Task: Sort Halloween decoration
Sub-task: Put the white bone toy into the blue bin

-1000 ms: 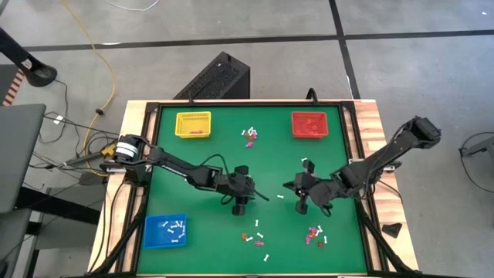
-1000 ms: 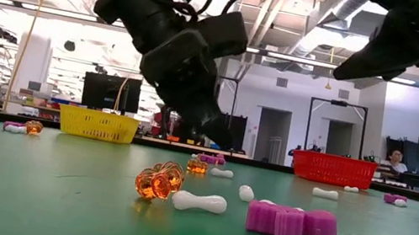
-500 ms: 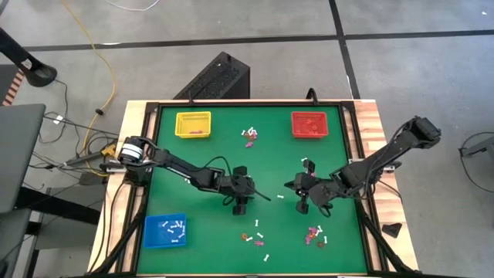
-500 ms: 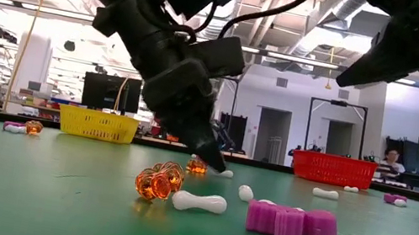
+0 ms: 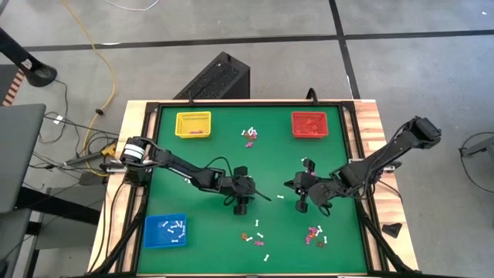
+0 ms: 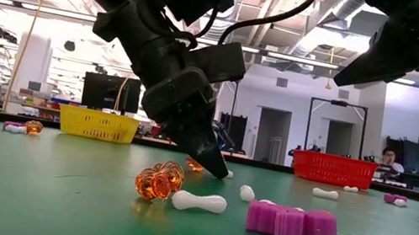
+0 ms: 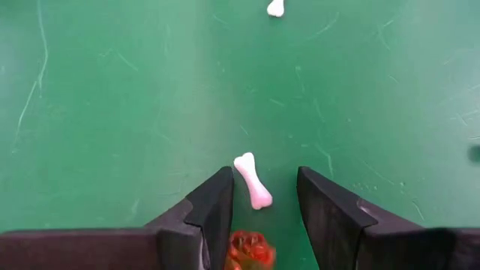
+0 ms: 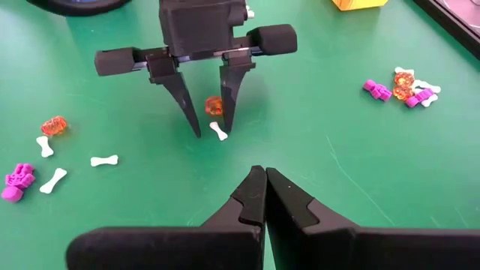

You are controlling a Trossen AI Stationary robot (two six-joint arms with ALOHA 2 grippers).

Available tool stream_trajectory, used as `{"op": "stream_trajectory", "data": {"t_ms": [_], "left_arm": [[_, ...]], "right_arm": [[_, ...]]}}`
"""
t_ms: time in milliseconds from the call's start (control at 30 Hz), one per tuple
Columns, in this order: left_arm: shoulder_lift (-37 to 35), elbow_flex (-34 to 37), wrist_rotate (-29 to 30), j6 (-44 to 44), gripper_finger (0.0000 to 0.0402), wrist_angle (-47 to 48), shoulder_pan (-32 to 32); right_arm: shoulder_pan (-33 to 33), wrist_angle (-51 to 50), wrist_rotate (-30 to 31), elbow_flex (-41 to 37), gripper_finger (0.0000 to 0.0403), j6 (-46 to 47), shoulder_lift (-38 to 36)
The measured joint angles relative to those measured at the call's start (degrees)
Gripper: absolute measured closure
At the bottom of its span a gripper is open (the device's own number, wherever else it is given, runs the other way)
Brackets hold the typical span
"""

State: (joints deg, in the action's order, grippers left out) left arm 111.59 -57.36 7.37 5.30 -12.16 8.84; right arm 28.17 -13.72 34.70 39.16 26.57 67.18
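The left gripper (image 7: 262, 199) is hovering low with fingers apart, straddling a white bone (image 7: 253, 180) lying on the green surface (image 7: 112, 112), apparently for pickup; the right gripper (image 8: 264, 196) is waiting, closed and empty.

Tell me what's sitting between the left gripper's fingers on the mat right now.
Between the open left gripper fingers lie a white bone and an orange-red trinket, close together on the green mat. Neither is gripped yet. The trinket's lower part is out of view.
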Motion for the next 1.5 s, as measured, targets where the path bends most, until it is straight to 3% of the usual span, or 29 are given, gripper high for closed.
{"op": "stream_trajectory", "data": {"t_ms": [133,467,800,967,1100,1167,1300,1500], "left_arm": [[0.0,0.0,0.5,-0.1,0.0282,0.8,-0.1],[0.0,0.0,0.5,0.0,0.0389,0.6,-0.9],[-2.8,0.2,-0.1,-2.1,0.0392,0.7,-1.3],[-10.8,0.1,-9.3,-1.4,0.04,10.5,-1.3],[-18.7,0.1,-19.8,4.1,0.0401,25.1,0.4],[-22.9,0.4,-21.1,8.3,0.0401,33.3,2.3],[-30.9,1.9,-17.2,21.5,0.0401,46.6,8.2],[-38.4,5.2,-11.0,47.0,0.0401,52.3,21.8]], "right_arm": [[-0.2,0.0,0.0,0.0,0.0371,0.0,0.0],[-0.2,0.0,0.0,0.0,0.0371,0.0,0.0],[-0.2,0.0,0.0,0.0,0.0371,0.0,0.0],[-0.2,0.0,-0.1,0.0,0.0371,0.0,0.0],[-0.2,-0.1,-0.1,0.0,0.0371,0.0,0.0],[-0.2,-0.1,-0.1,0.0,0.0371,0.0,0.0],[-0.2,-0.2,-0.1,0.0,0.0371,-0.2,0.0],[-0.6,-0.5,-0.1,0.0,0.0371,-1.7,0.0]]}}
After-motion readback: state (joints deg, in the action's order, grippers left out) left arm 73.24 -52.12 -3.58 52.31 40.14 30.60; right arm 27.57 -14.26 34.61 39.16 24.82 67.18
